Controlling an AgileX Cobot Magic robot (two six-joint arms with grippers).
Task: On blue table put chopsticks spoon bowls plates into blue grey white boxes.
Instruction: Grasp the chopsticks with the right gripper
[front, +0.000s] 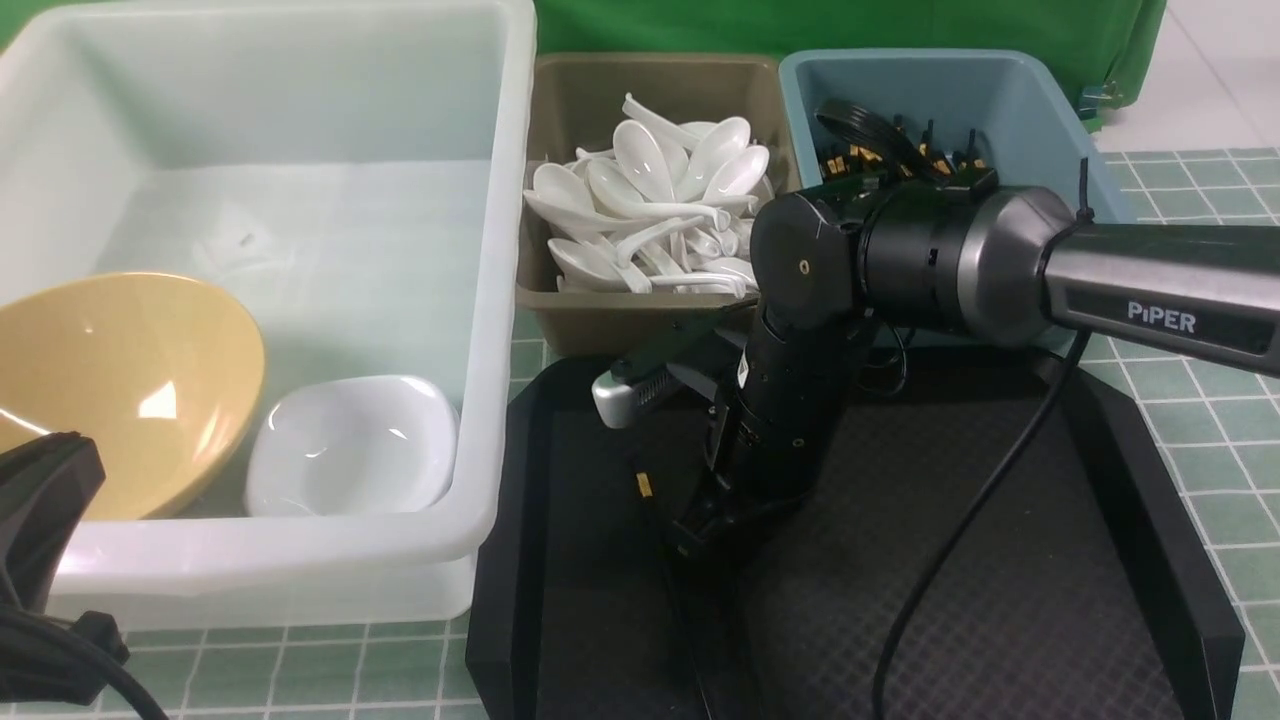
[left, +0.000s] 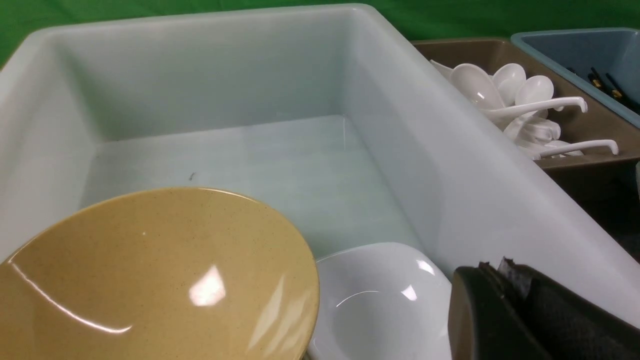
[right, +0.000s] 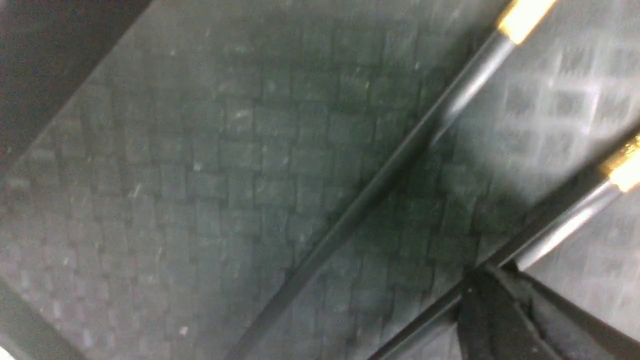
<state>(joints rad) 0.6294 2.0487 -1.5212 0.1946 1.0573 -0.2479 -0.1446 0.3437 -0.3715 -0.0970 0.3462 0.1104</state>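
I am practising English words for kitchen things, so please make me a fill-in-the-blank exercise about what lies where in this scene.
1. Inside the white tub lie one white plate and a big tan ____.
2. The grey-brown box full of white spoons stands ____ the tub and the blue box.
3. Two black chopsticks lie on the textured black ____.
Missing words: bowl; between; tray.
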